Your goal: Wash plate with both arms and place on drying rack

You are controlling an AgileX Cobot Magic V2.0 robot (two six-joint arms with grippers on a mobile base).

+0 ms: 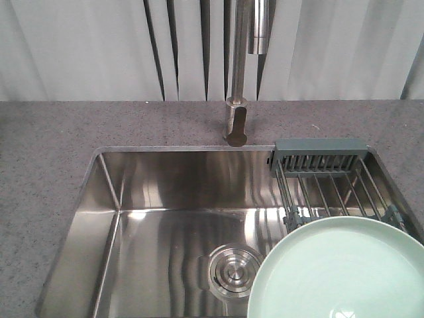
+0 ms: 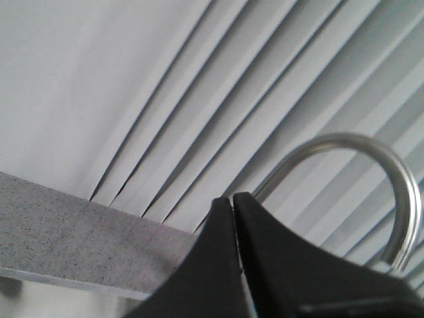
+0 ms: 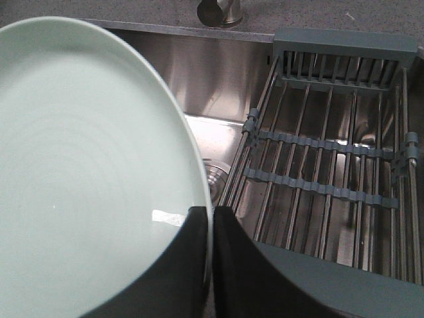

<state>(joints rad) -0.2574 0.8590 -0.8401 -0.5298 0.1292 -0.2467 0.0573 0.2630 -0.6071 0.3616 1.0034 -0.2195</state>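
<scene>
Hanging over the front right part of the steel sink (image 1: 172,179), the pale green plate (image 1: 344,271) is held up with its smooth face toward me. The right gripper (image 3: 212,218) is clamped on its rim: two black fingers (image 3: 182,271) sit pressed together with the plate's edge running down between them. In the wrist view the plate fills the left side, and the drying rack (image 3: 318,165) lies just beside it on the right.

The rack spans the right end of the sink. Its parallel wires run from a slotted grey-green end piece at the back toward the front. From the front view the plate's far rim covers the rack's near end, and I cannot tell whether the two touch.

The round drain (image 1: 230,268) shows in the basin floor just left of the plate. The faucet (image 1: 236,119) rises from the speckled grey bench (image 1: 46,139) behind the sink, in front of pale vertical blinds (image 1: 79,46).

The left gripper (image 2: 233,202) is raised and pointed at the blinds and the faucet's curved top. Its black tips are together with nothing between them.
</scene>
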